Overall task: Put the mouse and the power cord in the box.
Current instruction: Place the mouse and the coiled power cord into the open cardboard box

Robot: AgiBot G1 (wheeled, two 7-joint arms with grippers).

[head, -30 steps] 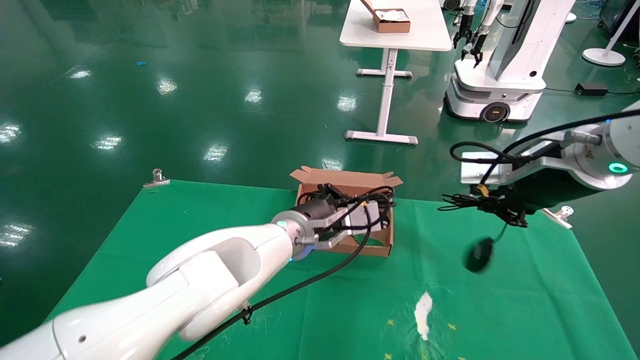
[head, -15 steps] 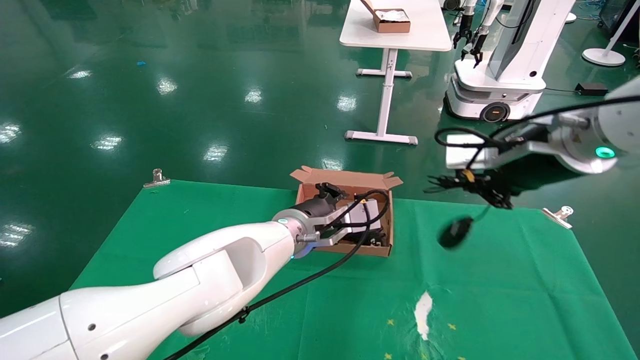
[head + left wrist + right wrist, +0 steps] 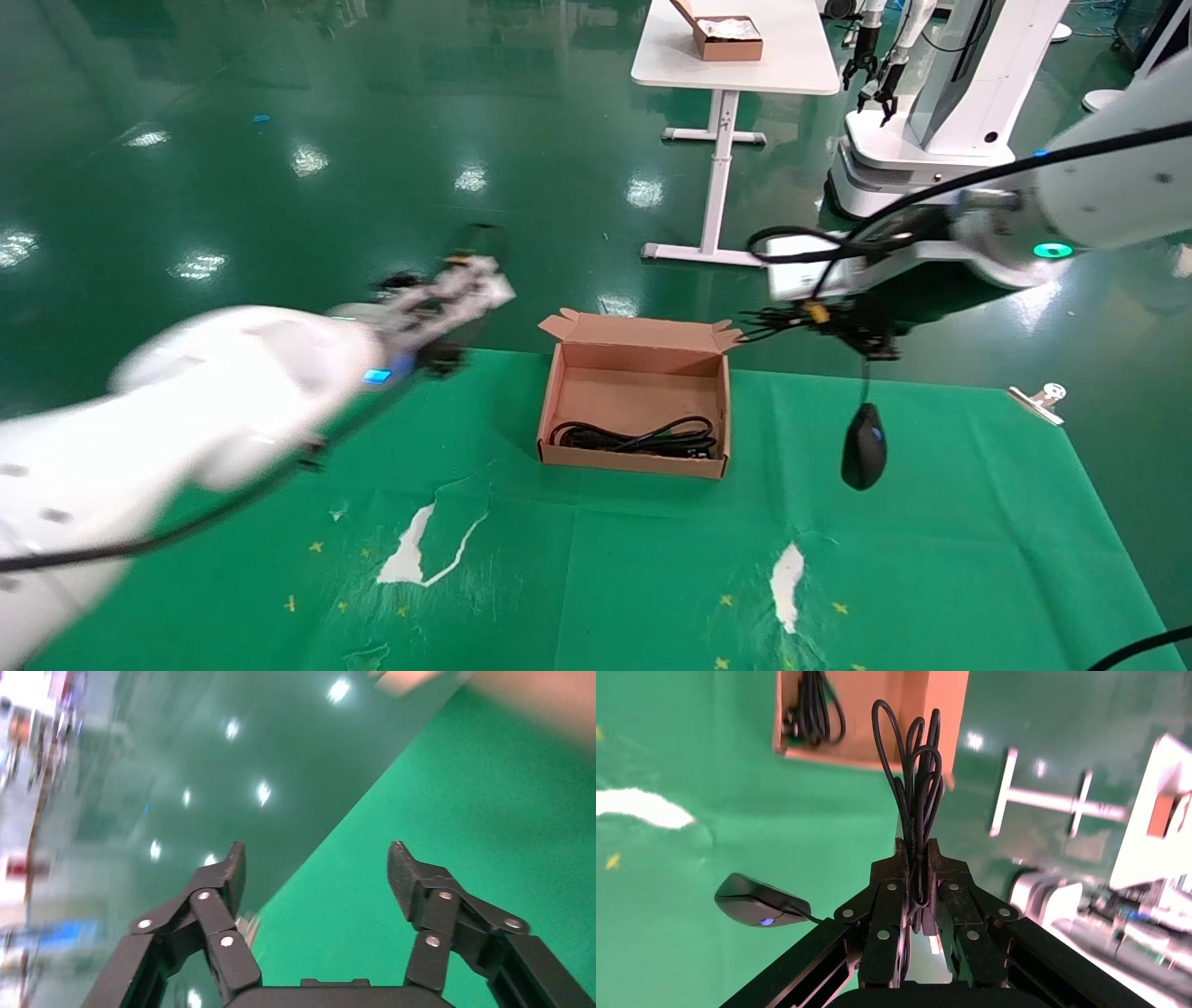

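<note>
1. The power cord (image 3: 643, 436) lies coiled in the box (image 3: 635, 356), against its near wall.
2. The left tool (image 3: 316, 874) is released, empty, off the surface's far left edge.
3. The right tool (image 3: 918, 881) is clenched on the bundled wire; the mouse (image 3: 863, 447) dangles right of the box.
4. Next, I judge: carry it over the box, lower, release.

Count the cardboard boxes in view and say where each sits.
2. The box sits open on the green cloth, with the power cord lying inside. A smaller brown box rests on the white table far behind. Others may be hidden.
</note>
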